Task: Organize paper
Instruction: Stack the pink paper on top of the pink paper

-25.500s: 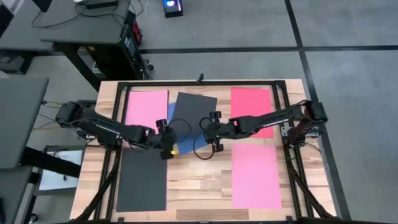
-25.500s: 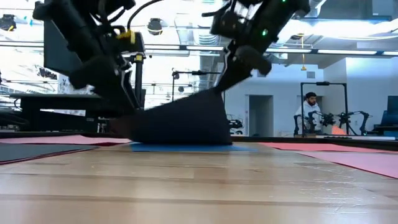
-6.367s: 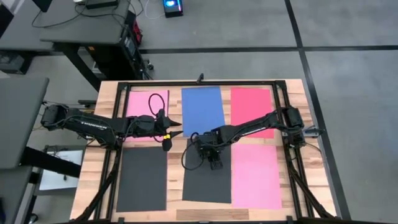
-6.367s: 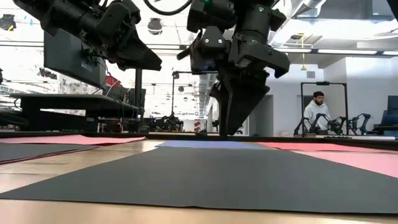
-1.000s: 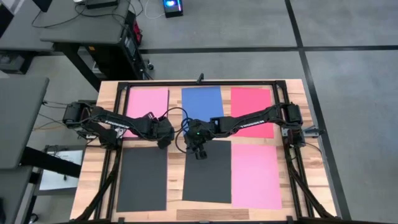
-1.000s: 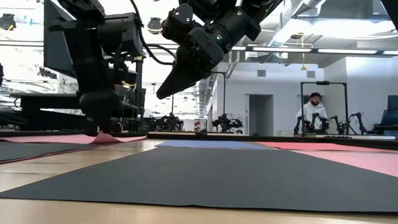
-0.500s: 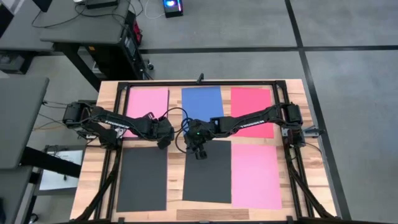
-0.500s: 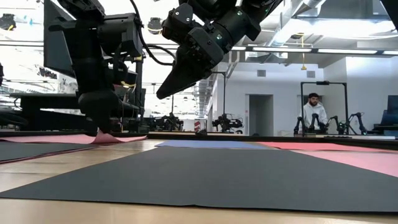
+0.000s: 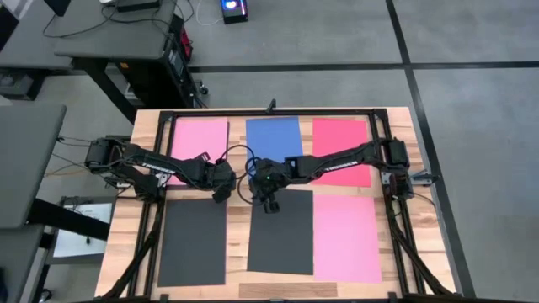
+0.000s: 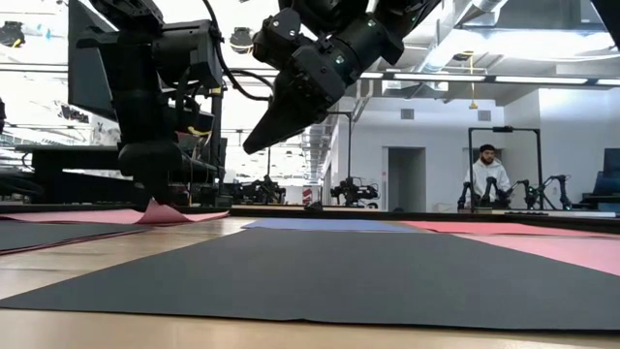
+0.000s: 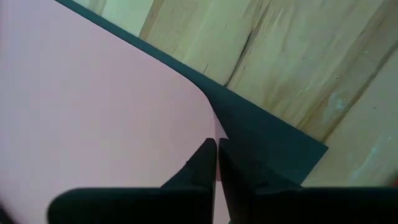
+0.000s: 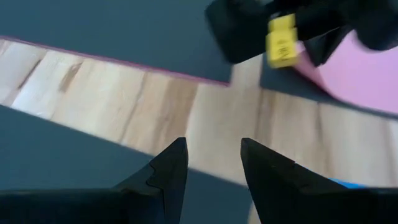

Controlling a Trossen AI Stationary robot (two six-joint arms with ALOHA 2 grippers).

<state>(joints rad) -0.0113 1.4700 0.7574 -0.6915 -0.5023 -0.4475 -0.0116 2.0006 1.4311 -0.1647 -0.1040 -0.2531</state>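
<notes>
1. Wooden table (image 9: 126, 244) carries the paper in a grid; pink sheet (image 9: 199, 139) far left.
2. Left gripper (image 9: 221, 193) pinches its near corner, jaws together; right gripper (image 9: 269, 204) hovers parted.
3. Advise a low, slow lift to avoid creasing.

The table (image 9: 400, 252) is made of pale wood with lines of grain, and it looks smooth. The paper (image 9: 280, 231) is thin, flat and matt, with no shine. The black frame (image 9: 278, 112) looks like metal.
</notes>
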